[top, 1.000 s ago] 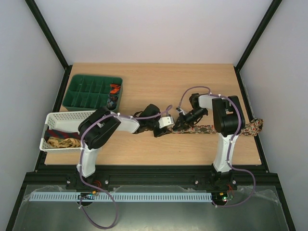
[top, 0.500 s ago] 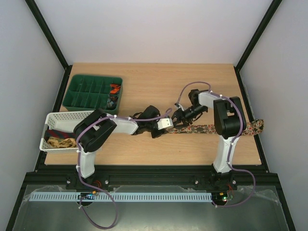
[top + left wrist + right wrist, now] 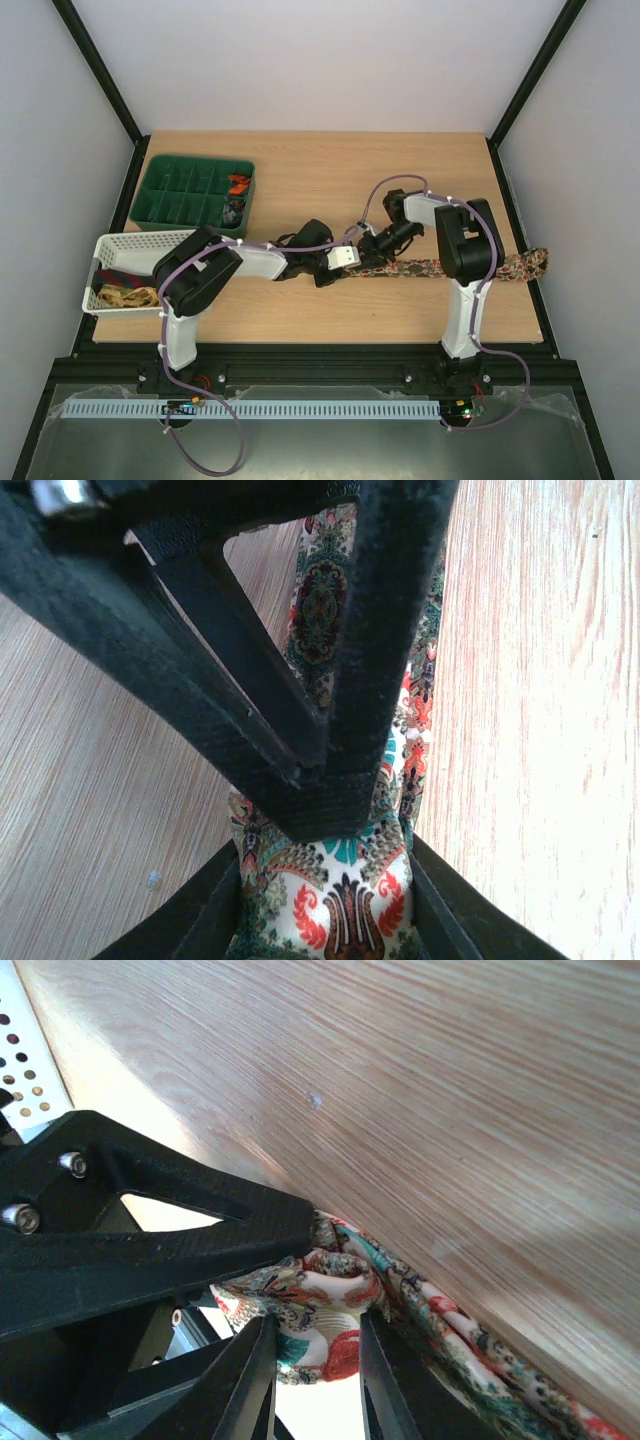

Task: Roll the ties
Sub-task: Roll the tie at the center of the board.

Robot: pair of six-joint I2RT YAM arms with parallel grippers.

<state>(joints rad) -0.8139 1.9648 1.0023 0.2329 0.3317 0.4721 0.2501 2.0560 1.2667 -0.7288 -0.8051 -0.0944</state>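
- Table [image 3: 330, 180]: one wooden top, with two arms bolted at its near edge.
- Floral tie [image 3: 440, 268]: one long strip lying flat across the right half of the table. Its outer end reaches the right edge and its inner end is bunched near the centre, where both grippers meet.
- Left gripper [image 3: 325, 920]: pinching the bunched end of the floral tie, with fabric filling the gap between its two fingers.
- Right gripper [image 3: 318, 1380]: closed on a fold of the same tie, just beside the left gripper. The cloth touches both fingers.
- Green tray [image 3: 143, 192]: one, divided into compartments, at the far left. It holds two small coils — an orange-red coil [image 3: 238, 183] and a dark coil [image 3: 232, 210].
- White basket [image 3: 140, 238]: one, just in front of the tray. It holds two more ties — a gold tie [image 3: 128, 296] and a maroon tie [image 3: 120, 276].
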